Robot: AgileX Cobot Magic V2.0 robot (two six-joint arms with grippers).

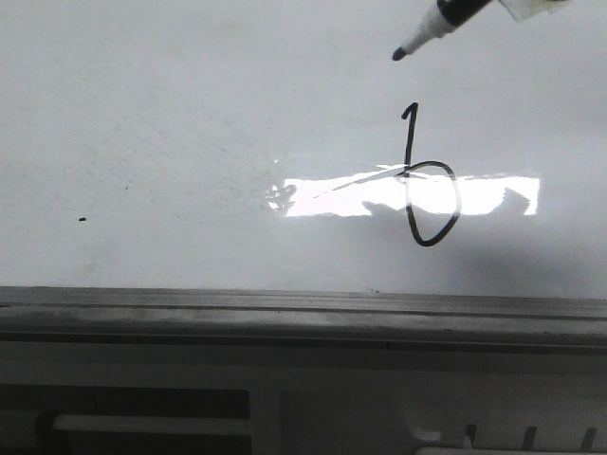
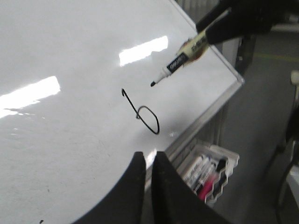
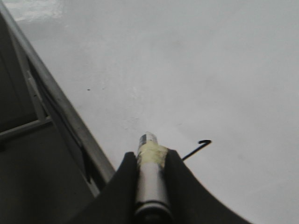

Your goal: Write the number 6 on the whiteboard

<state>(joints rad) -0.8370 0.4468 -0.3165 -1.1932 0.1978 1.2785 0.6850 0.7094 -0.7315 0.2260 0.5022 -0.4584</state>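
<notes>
The whiteboard [image 1: 190,114] fills the front view, with a grey metal frame edge [image 1: 285,308] below it. On it stands the number 6 [image 1: 409,142], a thin black stem with a loop across the bright glare. A taped black-and-white marker [image 1: 432,28] hangs just above the digit's top, its tip off the board. My right gripper [image 3: 150,156] is shut on that marker [image 3: 149,177], and the digit's hooked top [image 3: 198,147] shows beside its fingers. Over the board's near edge, below the digit [image 2: 131,102], my left gripper [image 2: 149,156] is shut and holds nothing.
A clear tray [image 2: 222,182] with several markers hangs below the board's edge. A grey ledge with slots [image 1: 285,417] runs under the frame. A small black speck [image 1: 82,219] sits at the board's left.
</notes>
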